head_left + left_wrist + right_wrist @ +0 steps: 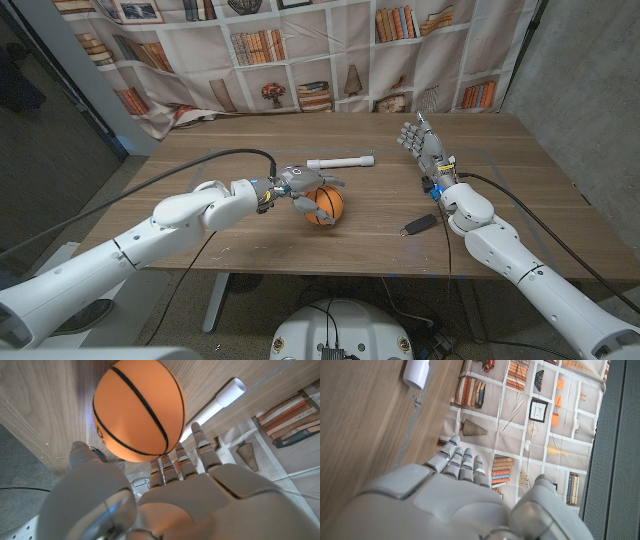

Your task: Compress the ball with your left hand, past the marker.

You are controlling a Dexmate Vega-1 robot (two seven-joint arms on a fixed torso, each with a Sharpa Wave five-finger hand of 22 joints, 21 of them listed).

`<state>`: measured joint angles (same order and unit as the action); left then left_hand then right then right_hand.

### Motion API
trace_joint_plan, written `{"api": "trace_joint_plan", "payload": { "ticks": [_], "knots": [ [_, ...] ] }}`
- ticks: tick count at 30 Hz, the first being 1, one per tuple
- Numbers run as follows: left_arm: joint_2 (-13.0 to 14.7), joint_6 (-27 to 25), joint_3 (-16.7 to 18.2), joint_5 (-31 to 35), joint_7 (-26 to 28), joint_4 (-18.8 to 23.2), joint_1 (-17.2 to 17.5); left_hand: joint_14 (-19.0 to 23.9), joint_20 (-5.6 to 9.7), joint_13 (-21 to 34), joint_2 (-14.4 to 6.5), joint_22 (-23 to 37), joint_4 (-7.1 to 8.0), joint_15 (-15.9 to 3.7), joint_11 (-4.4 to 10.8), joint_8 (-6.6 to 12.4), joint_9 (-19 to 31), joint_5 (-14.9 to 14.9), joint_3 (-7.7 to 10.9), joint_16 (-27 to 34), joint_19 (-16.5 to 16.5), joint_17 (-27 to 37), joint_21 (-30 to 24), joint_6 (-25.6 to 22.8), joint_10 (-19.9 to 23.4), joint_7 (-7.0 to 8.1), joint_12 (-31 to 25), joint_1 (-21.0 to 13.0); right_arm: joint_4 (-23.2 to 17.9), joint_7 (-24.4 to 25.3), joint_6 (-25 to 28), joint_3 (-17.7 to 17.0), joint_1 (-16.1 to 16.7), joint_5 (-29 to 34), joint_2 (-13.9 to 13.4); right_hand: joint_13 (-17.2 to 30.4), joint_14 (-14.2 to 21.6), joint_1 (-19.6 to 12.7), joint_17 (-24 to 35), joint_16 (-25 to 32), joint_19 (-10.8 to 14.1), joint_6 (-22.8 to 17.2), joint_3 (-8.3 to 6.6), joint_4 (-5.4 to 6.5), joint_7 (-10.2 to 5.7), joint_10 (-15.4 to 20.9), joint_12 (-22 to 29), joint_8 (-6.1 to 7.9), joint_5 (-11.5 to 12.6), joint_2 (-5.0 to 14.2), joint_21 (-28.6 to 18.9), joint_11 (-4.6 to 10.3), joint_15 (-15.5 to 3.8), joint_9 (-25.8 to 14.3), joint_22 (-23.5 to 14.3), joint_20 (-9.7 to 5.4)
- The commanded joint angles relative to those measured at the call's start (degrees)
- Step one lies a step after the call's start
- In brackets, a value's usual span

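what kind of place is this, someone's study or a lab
Most likely a lab or test room staged to look homely. The bookshelves are a printed backdrop cloth hung behind the wooden table, bare grey walls flank it, and cables run along both robot arms.

Left hand [298, 187] cups the orange ball [325, 206] near white marker [340, 161].

Wooden table [520, 180], small black object [419, 224], bookshelf backdrop [330, 50]

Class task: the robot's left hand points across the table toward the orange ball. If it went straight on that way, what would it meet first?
The orange ball: the left hand is already at it, fingers reaching over its top. The white marker lies beyond, toward the table's back.
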<state>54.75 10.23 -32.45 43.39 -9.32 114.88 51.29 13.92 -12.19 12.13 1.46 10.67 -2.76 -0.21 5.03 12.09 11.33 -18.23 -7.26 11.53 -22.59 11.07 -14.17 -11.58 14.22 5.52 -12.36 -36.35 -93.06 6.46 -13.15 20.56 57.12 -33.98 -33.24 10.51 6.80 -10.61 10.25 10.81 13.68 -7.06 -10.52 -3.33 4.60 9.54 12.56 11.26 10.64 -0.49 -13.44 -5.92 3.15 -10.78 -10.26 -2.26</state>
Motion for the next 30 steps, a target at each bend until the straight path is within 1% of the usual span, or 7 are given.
{"api": "trace_joint_plan", "payload": {
  "ticks": [1,4,6,11,19,25,30],
  "knots": [
    [-0.9,0.5,-2.0,0.5,-2.0,-1.3,-1.8,0.2,-0.04,0.2,0.0,0.0,-0.42,-0.1,-0.09,0.21,0.1,-0.3,0.08,0.0,-0.8,0.1,0.2,-0.4,-0.1,0.01,-0.1,-0.9,0.1,-0.1,0.2,-0.1,-0.1,-0.1,-0.3,0.2,0.5,-0.1,0.3,-0.1,0.2,-0.1,0.05,-0.35,0.01,0.5,-0.1,0.11,0.2,0.5,0.2,0.13,-0.07,-0.2,-0.3,-2.05],
    [-0.9,0.4,-2.2,0.1,-3.3,-1.1,-2.1,0.2,0.15,0.2,-0.4,0.0,-0.64,-0.25,-0.06,0.12,0.1,-0.4,0.31,0.0,-1.3,0.1,0.0,-0.2,-0.2,0.05,-0.1,-1.6,0.0,-0.1,0.2,-0.2,-0.2,-0.1,-0.3,0.2,0.6,-0.1,0.3,-0.1,0.2,-0.2,0.06,-0.37,0.03,0.5,-0.1,0.12,0.2,0.5,0.2,0.05,-0.12,-0.2,-0.3,-2.03],
    [-0.9,0.4,-2.3,-0.3,-4.0,-1.0,-2.4,1.6,0.89,0.2,-1.5,0.1,-2.15,-0.86,-0.1,0.07,0.1,-0.6,1.35,0.3,-6.7,0.1,-1.5,-0.3,-0.2,0.0,-0.1,-5.2,0.0,-0.1,0.2,-0.2,-0.3,0.0,-0.2,0.2,0.6,-0.1,0.3,-0.1,0.2,-0.2,0.07,-0.38,0.01,0.5,-0.2,0.12,0.2,0.51,0.2,-0.05,-0.06,-0.2,-0.3,-1.95],
    [-1.0,-0.5,-2.4,-0.1,-4.9,-0.5,-2.5,3.5,0.73,0.2,-1.9,0.0,-3.53,-1.77,-0.25,0.19,0.1,-0.5,1.98,0.8,-11.6,0.2,-2.7,-0.8,0.8,-0.1,-0.4,-8.4,0.4,-0.5,-0.2,-0.1,-0.6,-0.1,-0.1,0.2,0.6,-0.1,0.3,-0.1,0.2,0.0,0.07,-0.39,-0.04,0.5,-0.2,0.07,0.2,0.53,0.3,0.01,-0.04,-0.2,-0.3,-1.91],
    [-1.5,-1.2,-2.6,-0.6,-5.3,-0.7,-2.6,4.8,0.58,0.2,-3.5,-0.2,-5.04,-2.08,0.15,0.82,0.1,-0.2,3.58,1.0,-13.9,0.3,-2.9,-2.9,2.0,0.06,-0.7,-12.7,1.0,-1.0,-0.3,0.0,-0.9,-0.5,0.1,0.2,0.6,-0.1,0.3,-0.1,0.2,-0.1,0.08,-0.42,-0.09,0.5,-0.2,0.08,0.2,0.58,0.3,0.01,0.02,-0.2,-0.3,-1.88],
    [-1.7,-2.4,-2.4,-0.8,-5.1,-0.6,-2.5,7.5,1.86,0.3,-6.0,-0.4,-6.28,-2.82,-0.06,1.51,0.1,1.0,6.0,1.6,-16.8,0.4,-3.1,-5.8,4.4,-0.86,-1.3,-18.0,1.5,-1.3,-0.6,0.1,-0.9,-0.5,0.4,0.2,0.6,-0.1,0.3,-0.1,0.2,-0.1,0.08,-0.44,-0.12,0.5,-0.1,0.09,0.2,0.61,0.3,-0.03,0.03,-0.2,-0.3,-1.88],
    [-1.0,-4.0,-0.4,-2.5,-3.2,0.4,-1.0,9.1,3.27,0.3,-6.8,-0.4,-6.49,-2.75,-0.33,2.06,0.1,2.2,7.11,1.9,-18.1,0.5,-2.9,-8.1,6.3,-1.82,-1.7,-20.6,1.6,-1.2,-1.0,0.1,-0.8,-0.3,0.4,0.2,0.7,-0.1,0.3,-0.1,0.2,-0.1,0.09,-0.46,-0.13,0.6,-0.2,0.09,0.2,0.63,0.4,0.0,0.05,-0.2,-0.3,-1.89]
  ]
}}
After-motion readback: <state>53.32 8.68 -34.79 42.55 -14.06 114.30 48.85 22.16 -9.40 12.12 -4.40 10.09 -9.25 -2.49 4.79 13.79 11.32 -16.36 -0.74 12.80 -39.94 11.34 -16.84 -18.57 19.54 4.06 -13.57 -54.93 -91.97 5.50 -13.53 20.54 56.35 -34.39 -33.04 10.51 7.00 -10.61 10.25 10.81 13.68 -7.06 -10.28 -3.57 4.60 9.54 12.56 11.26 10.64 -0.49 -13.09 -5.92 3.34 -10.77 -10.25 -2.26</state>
